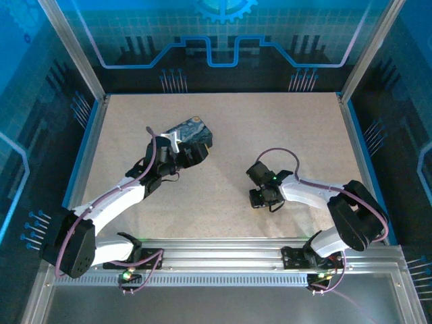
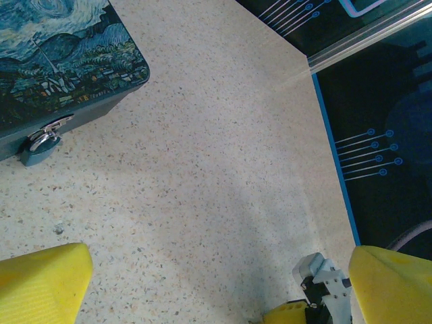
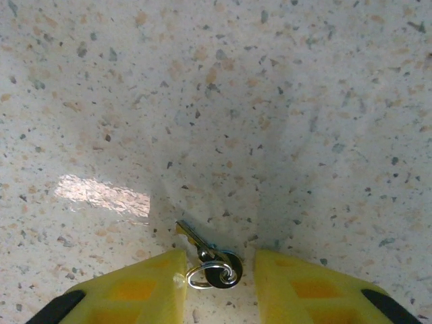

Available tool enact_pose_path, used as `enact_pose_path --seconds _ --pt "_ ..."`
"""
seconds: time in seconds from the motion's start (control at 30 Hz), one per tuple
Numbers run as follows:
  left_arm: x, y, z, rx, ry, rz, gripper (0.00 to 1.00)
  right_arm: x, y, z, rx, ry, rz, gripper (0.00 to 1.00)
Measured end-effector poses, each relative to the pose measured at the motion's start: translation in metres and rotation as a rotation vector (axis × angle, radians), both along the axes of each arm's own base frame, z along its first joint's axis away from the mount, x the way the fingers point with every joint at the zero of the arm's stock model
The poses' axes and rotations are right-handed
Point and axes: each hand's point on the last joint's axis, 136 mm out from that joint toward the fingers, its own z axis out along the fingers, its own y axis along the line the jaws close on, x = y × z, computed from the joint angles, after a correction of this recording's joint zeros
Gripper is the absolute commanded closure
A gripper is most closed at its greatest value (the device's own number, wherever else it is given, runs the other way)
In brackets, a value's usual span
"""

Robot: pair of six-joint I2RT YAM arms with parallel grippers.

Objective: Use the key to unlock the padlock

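Speckled bench (image 3: pixel 270 101): my right end effector (image 3: pixel 219 264) stands narrow, unclamped, the key (image 3: pixel 202 251) lying flat between its tips; closing could skid it aside. My left end effector (image 2: pixel 216 263) gapes wide, padlock (image 2: pixel 37 147) ahead-left on the tin (image 2: pixel 61 61).

A dark blue swirl-painted rectangular tin (image 1: pixel 196 130) lies on the pale speckled tabletop (image 1: pixel 283 128) beside the left gripper (image 1: pixel 192 155), well apart from the right gripper (image 1: pixel 260 197).
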Motion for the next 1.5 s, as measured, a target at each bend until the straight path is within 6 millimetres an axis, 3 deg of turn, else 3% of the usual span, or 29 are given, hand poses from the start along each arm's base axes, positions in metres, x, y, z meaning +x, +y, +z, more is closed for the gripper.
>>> enact_pose_path --seconds 0.87,0.97,1.17,1.3,1.5 --pt "-0.001 0.0 -0.002 0.005 0.008 -0.001 0.01 -0.007 -0.007 0.004 -0.017 0.017 -0.025 0.9" --pt "-0.001 0.0 -0.002 0.005 0.009 -0.001 0.01 -0.007 -0.008 0.004 -0.018 0.017 -0.025 0.9" --pt "-0.002 0.001 -0.005 0.015 0.019 -0.003 0.01 -0.004 -0.011 0.009 -0.015 0.001 -0.026 0.78" --pt "-0.004 0.002 -0.007 0.024 0.024 -0.006 0.01 0.016 -0.021 0.022 0.029 -0.026 -0.069 0.73" --pt "-0.005 0.002 -0.007 0.038 0.022 -0.012 0.01 0.079 -0.052 0.053 0.086 -0.115 -0.169 0.71"
